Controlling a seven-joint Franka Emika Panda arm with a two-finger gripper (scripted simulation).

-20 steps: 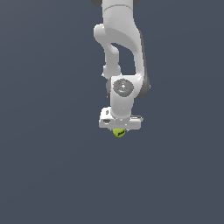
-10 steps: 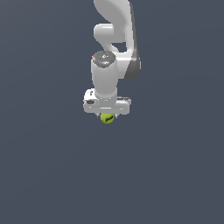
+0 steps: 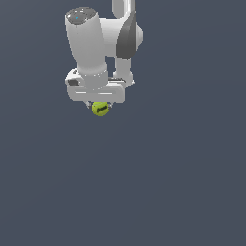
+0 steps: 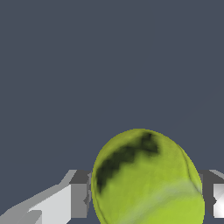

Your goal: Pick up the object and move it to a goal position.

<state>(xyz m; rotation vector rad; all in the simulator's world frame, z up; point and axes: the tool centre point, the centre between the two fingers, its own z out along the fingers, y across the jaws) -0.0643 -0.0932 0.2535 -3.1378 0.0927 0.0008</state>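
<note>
1. Yellow-green, dark-marked, the ball [image 3: 100, 108] sat clamped between my pincer [image 3: 99, 106] fingers [image 4: 74, 200], one on each side.
2. My white arm [image 3: 91, 45] held it aloft against a plain grey backdrop.

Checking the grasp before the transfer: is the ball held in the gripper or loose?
Held. The ball sits between the fingers of the gripper, one on either side of it.
</note>
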